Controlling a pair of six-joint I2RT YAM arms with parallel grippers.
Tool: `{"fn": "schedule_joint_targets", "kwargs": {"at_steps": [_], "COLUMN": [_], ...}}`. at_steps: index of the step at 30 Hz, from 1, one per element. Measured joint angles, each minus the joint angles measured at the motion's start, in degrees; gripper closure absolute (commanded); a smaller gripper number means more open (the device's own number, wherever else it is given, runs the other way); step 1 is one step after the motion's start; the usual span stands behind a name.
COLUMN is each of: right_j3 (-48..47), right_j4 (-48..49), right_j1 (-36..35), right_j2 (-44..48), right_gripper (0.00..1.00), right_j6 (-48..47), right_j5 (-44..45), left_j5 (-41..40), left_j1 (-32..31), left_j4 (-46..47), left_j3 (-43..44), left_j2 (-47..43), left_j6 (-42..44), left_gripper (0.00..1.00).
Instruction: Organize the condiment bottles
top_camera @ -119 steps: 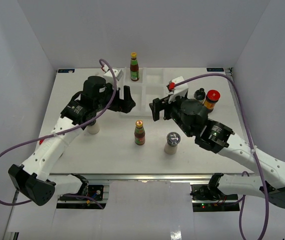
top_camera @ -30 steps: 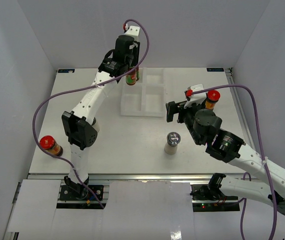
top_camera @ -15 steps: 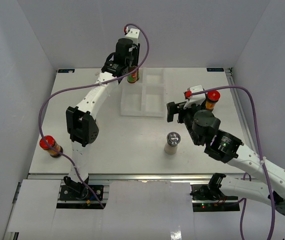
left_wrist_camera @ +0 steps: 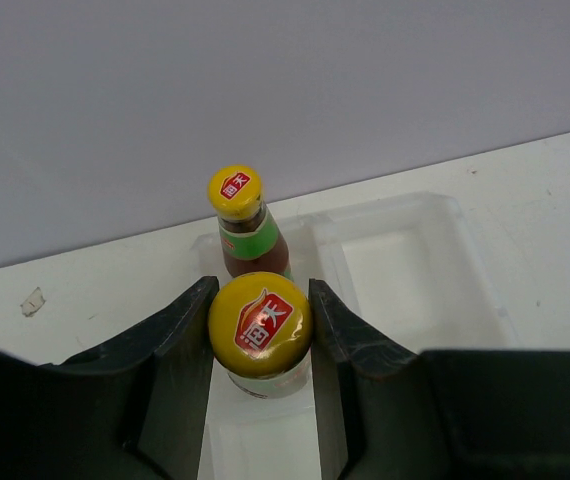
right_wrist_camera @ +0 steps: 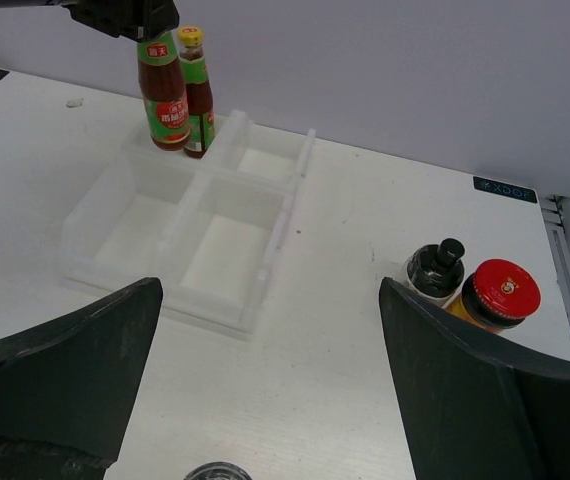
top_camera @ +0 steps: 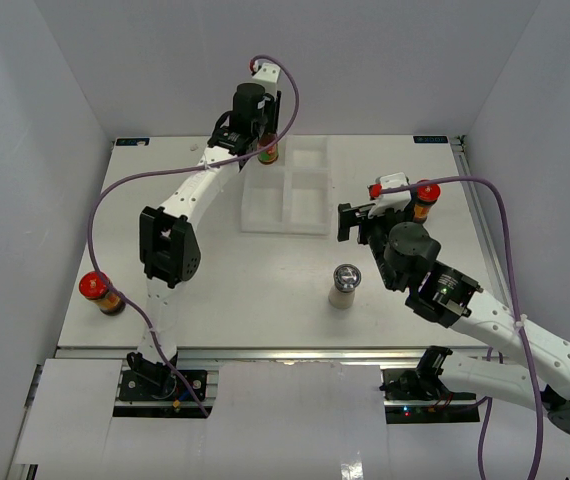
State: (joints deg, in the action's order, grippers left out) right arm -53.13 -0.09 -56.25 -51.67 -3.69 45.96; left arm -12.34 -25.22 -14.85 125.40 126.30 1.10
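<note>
left gripper (left_wrist_camera: 261, 300) pinches a sauce bottle (left_wrist_camera: 261, 328) with a red-logo yellow cap; right gripper (right_wrist_camera: 270, 295) stands spread.

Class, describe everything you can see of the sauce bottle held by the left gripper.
Slim glass-looking bottle of red sauce, yellow cap with a red logo, red-and-green label. It is upright, clamped at the cap between the left gripper's black fingers, at the white tray's far left compartment, close beside its twin.
</note>
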Motion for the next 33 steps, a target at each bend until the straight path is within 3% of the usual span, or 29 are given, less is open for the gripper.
{"fn": "schedule_joint_targets", "kwargs": {"at_steps": [33], "right_j3": [2.41], "right_j4": [3.72], "right_j1": [2.93], "right_j2": [-1.46], "right_gripper": [0.04], "right_j6": [-1.72], "right_j5": [-0.27], "left_j5": [2.45], "left_j1": [1.51], "left_j4": [5.07], "left_j3": [-4.54], "left_j2": [4.87], "left_j6": [0.18], "left_gripper": [1.00]}}
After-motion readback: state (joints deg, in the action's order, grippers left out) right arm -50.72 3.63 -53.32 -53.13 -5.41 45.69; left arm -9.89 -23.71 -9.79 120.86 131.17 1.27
